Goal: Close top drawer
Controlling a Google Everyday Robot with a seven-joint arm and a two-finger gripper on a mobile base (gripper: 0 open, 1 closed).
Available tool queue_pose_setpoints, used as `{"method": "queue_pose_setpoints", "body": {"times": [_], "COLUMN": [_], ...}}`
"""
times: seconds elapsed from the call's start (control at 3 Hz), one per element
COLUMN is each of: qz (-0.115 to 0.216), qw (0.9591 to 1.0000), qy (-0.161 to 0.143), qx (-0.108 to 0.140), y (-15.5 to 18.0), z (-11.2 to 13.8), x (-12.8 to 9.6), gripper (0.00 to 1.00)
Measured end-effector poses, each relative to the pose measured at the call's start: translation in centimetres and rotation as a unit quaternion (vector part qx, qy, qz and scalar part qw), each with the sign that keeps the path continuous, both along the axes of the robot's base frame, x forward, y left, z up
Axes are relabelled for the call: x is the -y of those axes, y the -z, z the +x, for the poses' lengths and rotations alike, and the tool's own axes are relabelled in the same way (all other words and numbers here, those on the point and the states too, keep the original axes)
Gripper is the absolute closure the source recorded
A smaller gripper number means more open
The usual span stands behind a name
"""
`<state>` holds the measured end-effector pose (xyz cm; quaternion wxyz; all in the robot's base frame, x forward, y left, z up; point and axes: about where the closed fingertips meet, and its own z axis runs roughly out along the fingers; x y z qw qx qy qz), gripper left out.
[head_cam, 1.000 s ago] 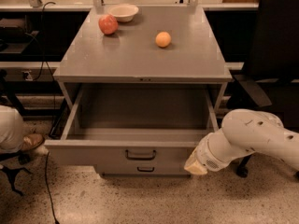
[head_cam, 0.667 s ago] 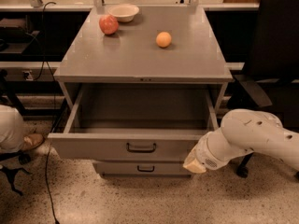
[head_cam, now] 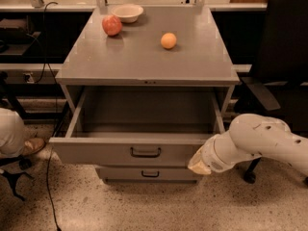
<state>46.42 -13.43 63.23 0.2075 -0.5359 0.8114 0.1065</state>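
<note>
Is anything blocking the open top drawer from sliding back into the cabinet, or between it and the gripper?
Nothing visible does. The top drawer is pulled out with nothing showing inside it, and the gripper sits at the right end of its front, outside its path into the cabinet.

Above and behind the gripper (head_cam: 198, 165), low at the cabinet's front right, an orange (head_cam: 168, 40) sits on the cabinet top (head_cam: 139, 61). Farther back and left, a red apple (head_cam: 111, 25) rests just beside a white bowl (head_cam: 127, 12). A black chair (head_cam: 284, 57) stands to the right.

Matt grey sheet metal, smooth, on the top drawer (head_cam: 96, 150) and the bench (head_cam: 144, 61) above it; the smooth white plastic arm (head_cam: 262, 138) ends in a cream claw (head_cam: 197, 165) at the drawer's front right corner, over speckled floor (head_cam: 144, 208)
</note>
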Motion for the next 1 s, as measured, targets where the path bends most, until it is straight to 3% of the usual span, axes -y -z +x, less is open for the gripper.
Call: {"method": "queue_pose_setpoints", "body": {"times": [0.67, 1.0], "qz": [0.041, 0.073], "qw": [0.9962, 0.9882], "qy": [-0.007, -0.017], "qx": [0.076, 0.134], "y": [0.2, -0.2], "z": [6.1, 10.8], "x": [-0.9, -2.0], "gripper": [1.00, 1.00]}}
